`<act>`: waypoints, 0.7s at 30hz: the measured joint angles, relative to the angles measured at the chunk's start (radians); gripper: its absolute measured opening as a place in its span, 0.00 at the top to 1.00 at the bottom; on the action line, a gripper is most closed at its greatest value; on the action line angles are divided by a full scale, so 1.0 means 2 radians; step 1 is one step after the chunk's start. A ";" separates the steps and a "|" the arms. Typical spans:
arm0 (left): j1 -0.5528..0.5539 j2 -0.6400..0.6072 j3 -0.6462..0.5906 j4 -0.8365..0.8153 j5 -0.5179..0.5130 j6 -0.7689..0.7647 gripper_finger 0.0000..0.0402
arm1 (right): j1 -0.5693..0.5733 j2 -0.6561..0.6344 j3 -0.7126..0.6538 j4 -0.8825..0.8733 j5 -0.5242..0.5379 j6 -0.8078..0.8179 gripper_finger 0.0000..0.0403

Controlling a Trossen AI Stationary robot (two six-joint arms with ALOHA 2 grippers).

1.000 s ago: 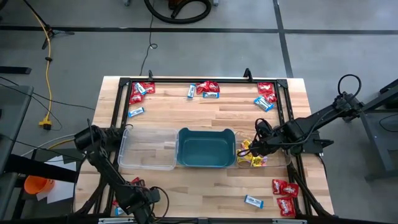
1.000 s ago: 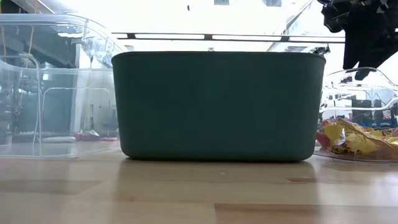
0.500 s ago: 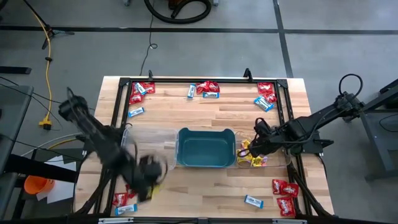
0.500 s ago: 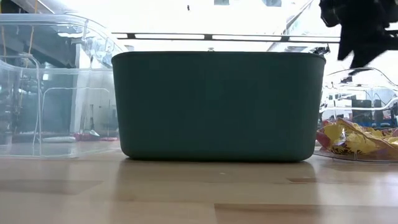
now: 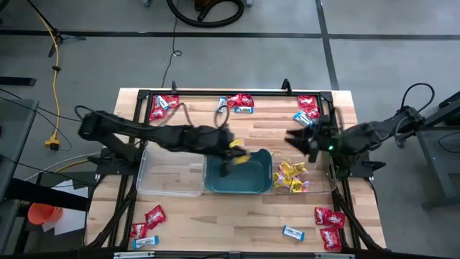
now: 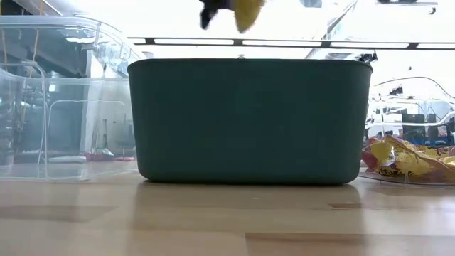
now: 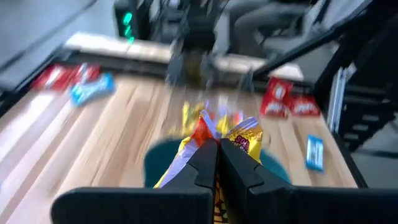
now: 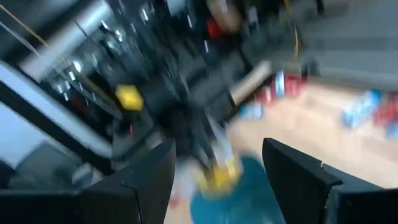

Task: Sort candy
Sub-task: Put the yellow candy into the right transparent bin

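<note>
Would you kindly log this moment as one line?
left hand: shut on yellow candy, above teal tub | right hand: open, empty, beside yellow pile

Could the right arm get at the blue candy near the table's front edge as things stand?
Probably yes. The right gripper is open and holds nothing, and the blue candy lies alone on bare wood on that arm's side. The left gripper, shut on a yellow candy, is over the teal tub, out of the way.
</note>
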 joint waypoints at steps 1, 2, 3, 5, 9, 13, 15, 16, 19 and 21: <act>0.004 0.020 0.000 0.037 0.008 0.008 1.00 | 0.000 -0.006 0.000 0.020 0.010 -0.025 0.41; 0.008 0.041 0.000 0.074 0.011 0.014 1.00 | 0.000 -0.011 0.000 0.037 0.018 -0.048 0.41; 0.010 0.063 0.000 0.116 0.011 0.016 1.00 | 0.000 -0.015 0.000 0.049 0.025 -0.068 0.41; 0.015 0.106 0.005 0.191 0.012 0.016 1.00 | 0.000 -0.020 0.000 0.066 0.038 -0.099 0.41; 0.017 0.189 0.060 0.243 0.020 0.013 1.00 | 0.000 -0.022 0.000 0.068 0.059 -0.115 0.41; 0.016 0.252 0.133 0.244 0.045 0.028 1.00 | 0.000 -0.018 0.000 0.068 0.061 -0.114 0.41; 0.015 0.275 0.164 0.243 0.047 0.044 1.00 | 0.000 -0.015 0.000 0.068 0.062 -0.113 0.41; 0.015 0.287 0.178 0.245 0.048 0.056 1.00 | 0.000 -0.015 0.000 0.068 0.061 -0.113 0.41; 0.016 0.312 0.209 0.240 0.043 0.089 0.98 | 0.000 -0.015 0.000 0.068 0.061 -0.112 0.41; 0.016 0.323 0.226 0.227 0.040 0.099 0.95 | 0.000 -0.015 0.000 0.068 0.061 -0.112 0.41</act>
